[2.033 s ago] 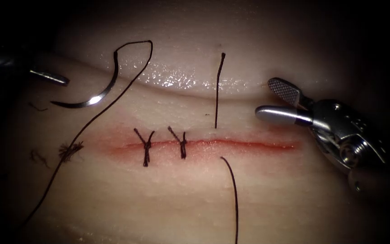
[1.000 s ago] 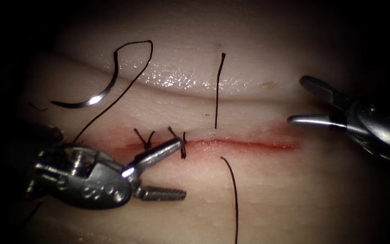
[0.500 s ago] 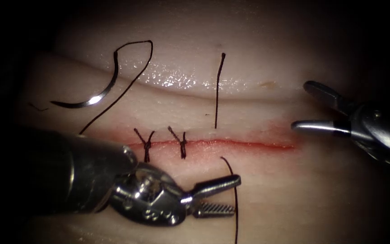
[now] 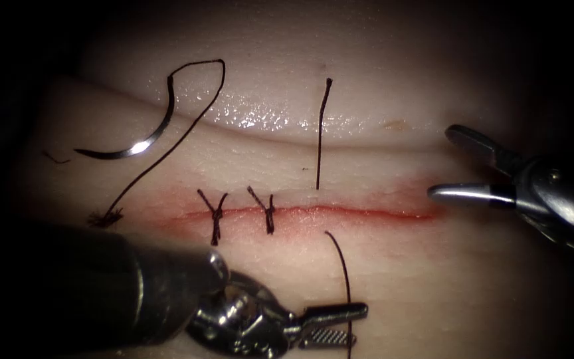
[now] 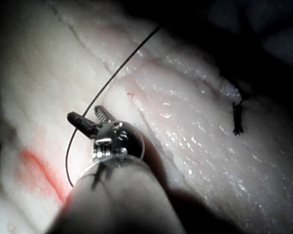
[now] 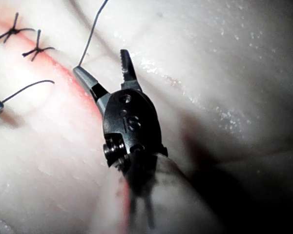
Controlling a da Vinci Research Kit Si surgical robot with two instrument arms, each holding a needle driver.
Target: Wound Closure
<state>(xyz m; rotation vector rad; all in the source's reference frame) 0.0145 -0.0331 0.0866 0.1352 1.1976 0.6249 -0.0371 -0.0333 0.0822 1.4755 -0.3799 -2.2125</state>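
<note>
Shifted rightward, left tool (image 4: 340,326) at 6 o'clock straddles thread (image 4: 343,266), jaws spread, empty; right tool (image 4: 450,163) spread, empty; needle (image 4: 137,136) loose on tissue (image 4: 433,279), 10 o'clock.

The left arm's tool (image 4: 332,324) has a broad dark grey shaft, smooth and matte, ending in a polished collar. Beyond it sits a bulbous silver wrist with rounded pivot housings and bright glints. Its two slim jaws are metal; the lower one shows fine cross-hatched teeth. The right arm's tool (image 4: 463,165), at the right edge of the endoscope frame, has a rounded steel wrist and two toothed, tapered, blunt-tipped jaws.
</note>
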